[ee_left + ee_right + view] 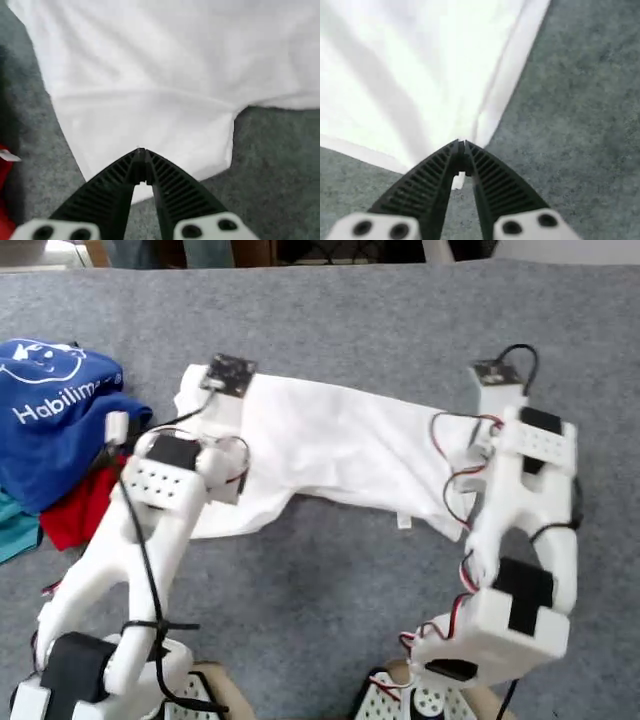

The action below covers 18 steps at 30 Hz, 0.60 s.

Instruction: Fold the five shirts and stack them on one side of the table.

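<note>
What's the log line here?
left hand: shut, empty, above white shirt | right hand: shut on white shirt | other shirts: heaped, unfolded

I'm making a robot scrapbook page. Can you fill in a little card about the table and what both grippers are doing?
Table: grey table
Spread out: white shirt, flat and a bit wrinkled
Left gripper: shut and empty, above the white shirt's edge
Right gripper: shut on the shirt's other end
Pile beside the left arm: blue shirt over red shirt and teal shirt
</note>
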Each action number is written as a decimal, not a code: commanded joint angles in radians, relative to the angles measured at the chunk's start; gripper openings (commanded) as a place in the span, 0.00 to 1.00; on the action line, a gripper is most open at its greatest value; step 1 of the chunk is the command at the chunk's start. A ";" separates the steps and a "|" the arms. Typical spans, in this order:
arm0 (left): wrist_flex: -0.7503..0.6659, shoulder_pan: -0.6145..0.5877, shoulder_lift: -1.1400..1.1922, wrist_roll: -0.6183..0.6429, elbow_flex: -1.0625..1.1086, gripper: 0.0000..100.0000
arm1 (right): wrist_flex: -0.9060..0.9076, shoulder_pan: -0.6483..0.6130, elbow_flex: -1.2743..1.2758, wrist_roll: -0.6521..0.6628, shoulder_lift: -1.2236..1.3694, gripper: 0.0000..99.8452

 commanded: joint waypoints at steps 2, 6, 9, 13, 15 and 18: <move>-0.250 -0.133 0.032 0.002 0.061 0.03 | -0.046 0.003 -0.021 -0.029 0.105 0.02; -0.276 -0.191 0.249 -0.054 0.024 0.04 | -0.083 0.071 -0.024 -0.009 0.202 0.02; -0.270 -0.213 0.411 -0.060 -0.025 0.04 | -0.077 0.081 -0.042 0.012 0.213 0.02; -0.132 -0.252 0.463 -0.046 -0.156 0.04 | -0.054 0.071 -0.073 0.034 0.186 0.02; -0.124 -0.277 0.450 -0.020 -0.173 0.04 | -0.018 0.057 -0.085 0.051 0.139 0.02; -0.074 -0.312 0.350 -0.046 -0.182 0.04 | 0.025 0.002 -0.085 0.095 0.018 0.02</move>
